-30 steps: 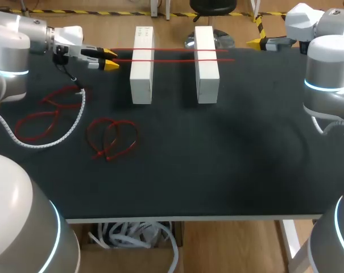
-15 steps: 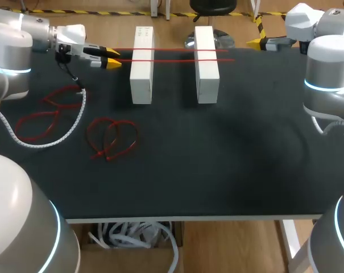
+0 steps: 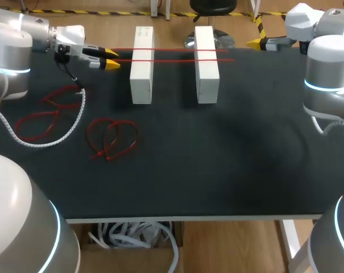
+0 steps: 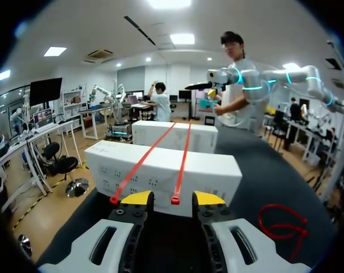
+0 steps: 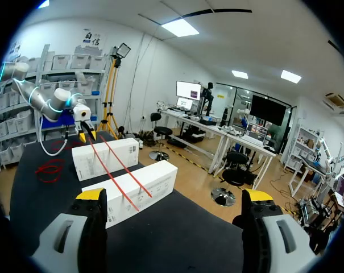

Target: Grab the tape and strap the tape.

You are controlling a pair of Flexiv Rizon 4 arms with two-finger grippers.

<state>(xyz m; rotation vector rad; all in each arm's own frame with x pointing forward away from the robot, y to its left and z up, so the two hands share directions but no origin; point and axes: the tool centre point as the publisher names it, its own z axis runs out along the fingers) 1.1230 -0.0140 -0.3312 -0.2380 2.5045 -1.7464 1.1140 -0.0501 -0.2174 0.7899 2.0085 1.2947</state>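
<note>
My left claw (image 4: 172, 198) gapes before the red cable ties (image 3: 172, 59) — thin, springy, likely slick; I'd pinch one near its tip.

Two blocks stand side by side at the far middle of the table (image 3: 228, 165), left block (image 3: 141, 68) apart from right block (image 3: 206, 71). A rear tape (image 3: 172, 50) and a front tape (image 3: 172, 60) lie parallel across both tops. The left gripper (image 3: 111, 58) sits just off their left ends. Looped tapes (image 3: 112, 139) lie nearer the front left, well apart from the blocks.
</note>
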